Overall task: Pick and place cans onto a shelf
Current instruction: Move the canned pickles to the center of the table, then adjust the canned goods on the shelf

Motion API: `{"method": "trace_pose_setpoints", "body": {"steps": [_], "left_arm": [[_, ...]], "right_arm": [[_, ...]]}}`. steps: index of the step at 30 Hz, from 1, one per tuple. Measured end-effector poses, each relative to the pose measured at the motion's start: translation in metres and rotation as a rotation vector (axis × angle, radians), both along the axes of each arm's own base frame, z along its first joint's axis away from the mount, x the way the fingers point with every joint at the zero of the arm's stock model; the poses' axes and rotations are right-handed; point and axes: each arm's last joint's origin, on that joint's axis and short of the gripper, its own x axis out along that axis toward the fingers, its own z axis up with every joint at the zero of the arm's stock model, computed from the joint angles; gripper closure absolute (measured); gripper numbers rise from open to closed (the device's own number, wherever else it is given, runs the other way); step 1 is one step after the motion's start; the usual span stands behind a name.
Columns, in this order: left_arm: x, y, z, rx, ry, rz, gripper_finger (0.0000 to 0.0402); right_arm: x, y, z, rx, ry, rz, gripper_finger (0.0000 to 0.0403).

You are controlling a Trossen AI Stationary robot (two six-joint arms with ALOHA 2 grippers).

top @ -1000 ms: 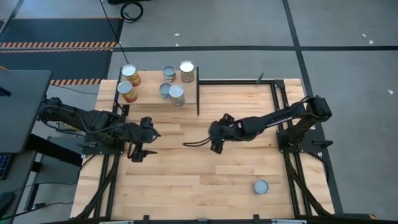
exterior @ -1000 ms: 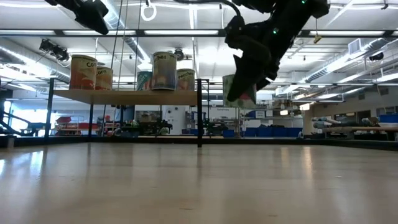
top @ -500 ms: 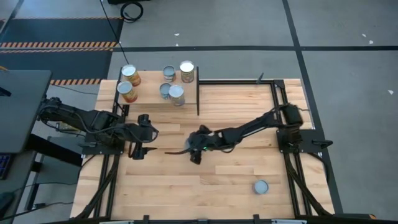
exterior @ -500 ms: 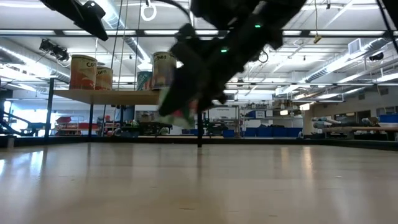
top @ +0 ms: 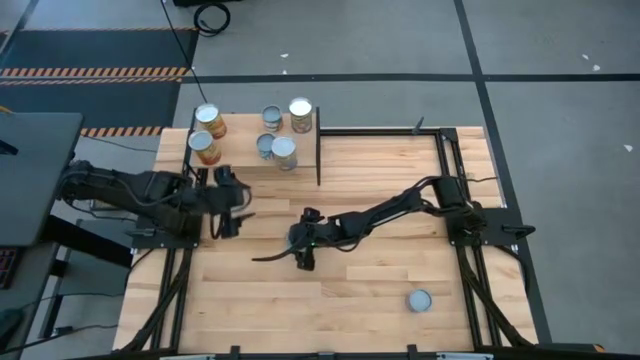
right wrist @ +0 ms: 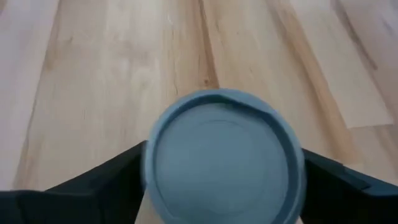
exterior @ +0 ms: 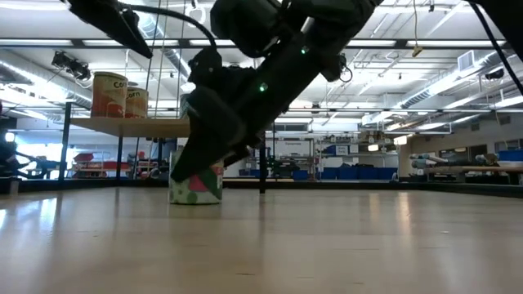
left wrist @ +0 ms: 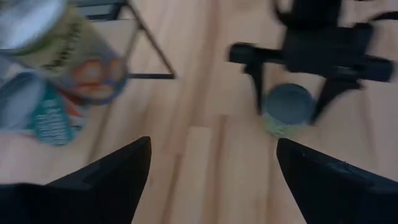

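Standing on the tabletop [exterior: 343, 245] near its middle, a pale green-labelled can [exterior: 196, 184] with pink spots is sitting between the right gripper's [right wrist: 224, 186] fingers, which are open around its sides. Its top is showing dull grey. Label writing is unreadable. The left gripper [left wrist: 211, 168] is hanging spread wide beside the shelf [top: 235, 150], which is holding six cans [top: 301, 115].

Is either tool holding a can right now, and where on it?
Neither: the right tool is open around a can, fingers on either flank, and the can stands on the tabletop. The left tool is open and holds nothing.
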Motion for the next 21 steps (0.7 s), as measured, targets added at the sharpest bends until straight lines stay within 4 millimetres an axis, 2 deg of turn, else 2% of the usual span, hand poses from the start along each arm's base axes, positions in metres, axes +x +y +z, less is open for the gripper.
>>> {"method": "trace_pose_setpoints", "body": {"steps": [4, 8, 15, 18, 21], "left_arm": [[0.001, 0.016, 0.000, 0.010, 0.019, 0.026, 0.0056], [-0.002, 0.026, 0.003, 0.018, 0.005, 0.064, 0.0064], [-0.008, 0.032, 0.006, 0.018, -0.037, 0.100, 0.0076], [-0.008, 0.032, -0.005, 0.019, -0.048, 0.098, 0.0076], [-0.005, 0.032, -0.018, 0.018, -0.059, 0.098, 0.0076]], "right_arm": [[-0.002, -0.001, 0.016, -0.021, -0.017, 0.022, 0.0031], [-0.009, -0.003, 0.041, -0.053, -0.034, 0.042, 0.0020], [-0.030, -0.011, 0.126, -0.258, -0.214, 0.059, 0.0026], [-0.038, -0.025, 0.161, -0.348, -0.297, 0.047, 0.0027], [-0.034, -0.048, 0.192, -0.391, -0.327, 0.021, 0.0027]]}}
